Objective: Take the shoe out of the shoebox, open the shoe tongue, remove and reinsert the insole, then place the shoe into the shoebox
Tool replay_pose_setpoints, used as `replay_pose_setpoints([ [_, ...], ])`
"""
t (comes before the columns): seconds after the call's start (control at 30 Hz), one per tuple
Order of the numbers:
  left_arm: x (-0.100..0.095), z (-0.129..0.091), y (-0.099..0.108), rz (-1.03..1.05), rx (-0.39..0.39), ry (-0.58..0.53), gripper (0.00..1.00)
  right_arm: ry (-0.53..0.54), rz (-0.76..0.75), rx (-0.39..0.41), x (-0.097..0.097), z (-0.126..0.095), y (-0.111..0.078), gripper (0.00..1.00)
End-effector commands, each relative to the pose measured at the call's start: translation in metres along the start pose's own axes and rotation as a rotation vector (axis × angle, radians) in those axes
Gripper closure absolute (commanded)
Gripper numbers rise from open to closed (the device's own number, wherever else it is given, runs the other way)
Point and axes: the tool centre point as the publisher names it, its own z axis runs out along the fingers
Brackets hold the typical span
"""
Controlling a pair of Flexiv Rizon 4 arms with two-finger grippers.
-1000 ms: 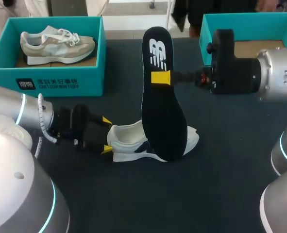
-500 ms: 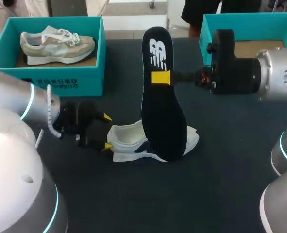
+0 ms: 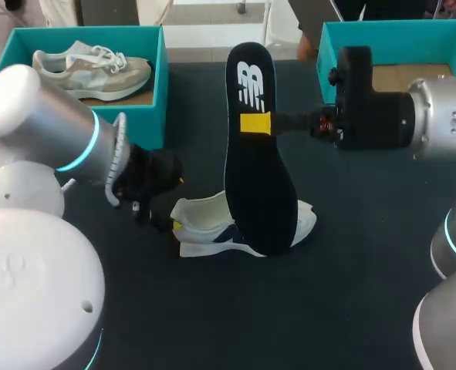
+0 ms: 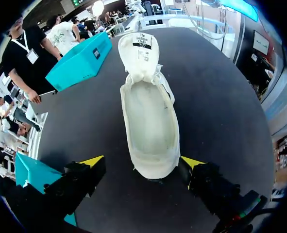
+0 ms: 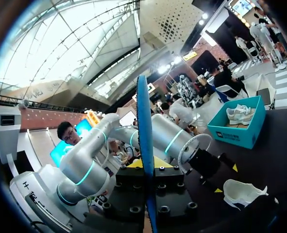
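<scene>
A white shoe (image 3: 204, 220) stands upright on the dark table, toe to the right, partly hidden behind a black insole (image 3: 260, 185). My right gripper (image 3: 255, 123) is shut on the insole's upper part and holds it upright above the shoe. In the right wrist view the insole (image 5: 143, 145) stands edge-on between the fingers of that gripper (image 5: 148, 164), with the shoe (image 5: 243, 191) on the table beyond. My left gripper (image 3: 177, 204) is at the shoe's heel. Seen from the left wrist, the gripper (image 4: 142, 165) is open, its tips flanking the heel of the shoe (image 4: 150, 116), whose tongue is folded forward.
A teal shoebox (image 3: 81, 29) at the back left holds a beige shoe (image 3: 92, 65). A second teal shoebox (image 3: 366, 27) stands at the back right, behind my right arm. My left arm's forearm (image 3: 50, 127) now crosses in front of the left box.
My left arm has swung up and inward, and its gripper has rolled while staying at the shoe's heel. The right arm and insole have not moved.
</scene>
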Motion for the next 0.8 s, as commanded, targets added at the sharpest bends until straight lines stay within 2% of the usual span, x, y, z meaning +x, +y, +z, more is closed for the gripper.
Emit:
replay_pose_setpoints([
  [0.03, 0.005, 0.003, -0.003, -0.002, -0.106, -0.025, 0.00, -0.002, 0.002, 0.002, -0.001, 0.006, 0.002, 1.00],
  [0.2, 0.005, 0.003, -0.003, -0.002, -0.106, -0.025, 0.00, -0.002, 0.002, 0.002, -0.001, 0.006, 0.002, 1.00],
  [0.53, 0.001, 0.012, -0.019, 0.044, -0.282, 0.004, 0.00, -0.002, 0.002, 0.002, -0.001, 0.006, 0.002, 1.00],
  [0.8, -0.005, 0.017, -0.020, 0.001, -0.334, 0.039, 0.00, -0.002, 0.002, 0.002, -0.001, 0.006, 0.002, 1.00],
])
